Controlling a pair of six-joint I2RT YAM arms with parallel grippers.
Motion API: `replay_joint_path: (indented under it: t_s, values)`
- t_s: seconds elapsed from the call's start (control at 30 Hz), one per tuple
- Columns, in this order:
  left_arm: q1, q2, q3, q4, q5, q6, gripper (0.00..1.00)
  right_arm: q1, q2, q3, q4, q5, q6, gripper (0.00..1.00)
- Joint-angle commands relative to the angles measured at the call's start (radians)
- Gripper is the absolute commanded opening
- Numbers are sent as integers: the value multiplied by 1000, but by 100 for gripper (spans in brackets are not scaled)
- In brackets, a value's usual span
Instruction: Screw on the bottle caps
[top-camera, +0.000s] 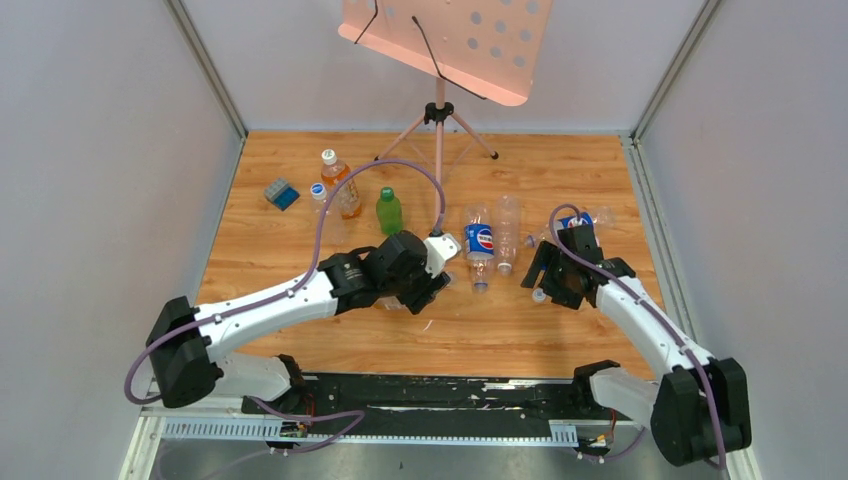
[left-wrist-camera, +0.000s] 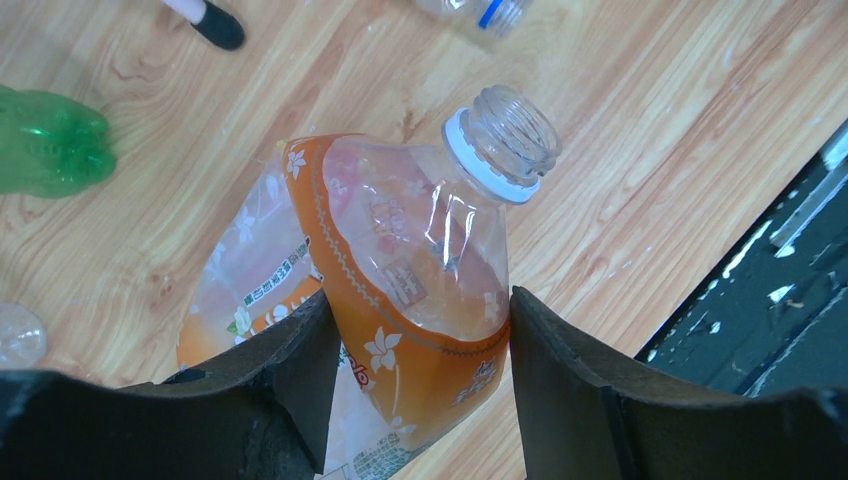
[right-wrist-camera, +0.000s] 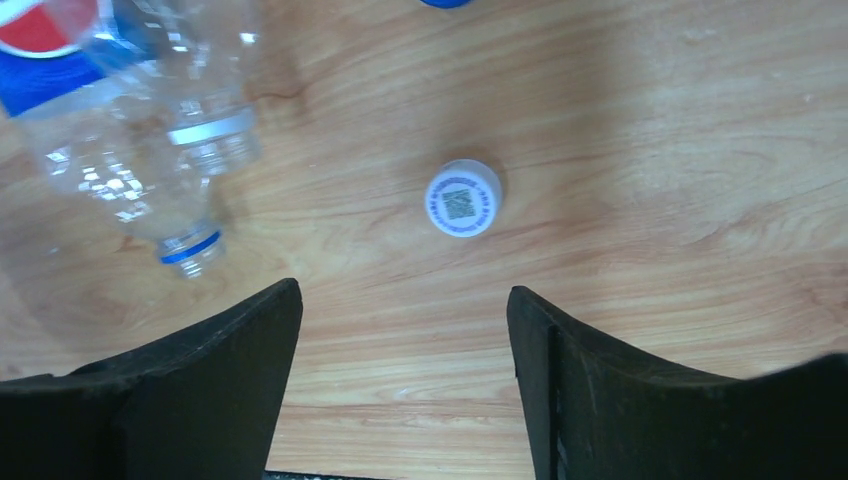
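The Pepsi bottle lies on the wooden worktop with its open neck towards the arm bases. A clear bottle lies just beside it on the right-arm side, also with no cap on.

On the left-arm side of the Pepsi bottle, near its neck, the left hand is clenched on the orange-label bottle. The two black fingers press on its soft body, one at each side. This bottle is tilted, and its threaded mouth, with a white ring under it, is bare.

On the right-arm side of the Pepsi bottle, a little past the clear bottle, the white cap lies flat on the wood with its printed face up. The right hand hovers close to it with the fingers spread wide and grasps nothing. The cap is apart from both fingers.

Farther from the bases than the Pepsi bottle, on its left-arm side, a green bottle stands upright. Beyond it stand an orange-drink bottle closed with its own lid and a blue-grey block.
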Motion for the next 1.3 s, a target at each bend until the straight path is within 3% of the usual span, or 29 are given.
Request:
replay_joint_path:
  t_s: [0.0,0.2,0.53,0.77,1.07,1.27]
  values:
    - [5,-102,-66,161,29,-58,0,0,101,44,-21,52,37,73]
    - [5,-153,-131,220,31,-90,0,1,174,77,0,89,38,59]
    - [4,-164,-166,236,66,-90,0,1,313,130,6,128,29,53]
    - [4,-175,-179,242,67,-84,0,0,366,121,7,169,36,44]
    - [4,-170,-177,222,89,-64,0,1,379,113,29,181,13,29]
    - [5,-168,-168,204,98,-44,0,40,242,113,42,104,-59,13]
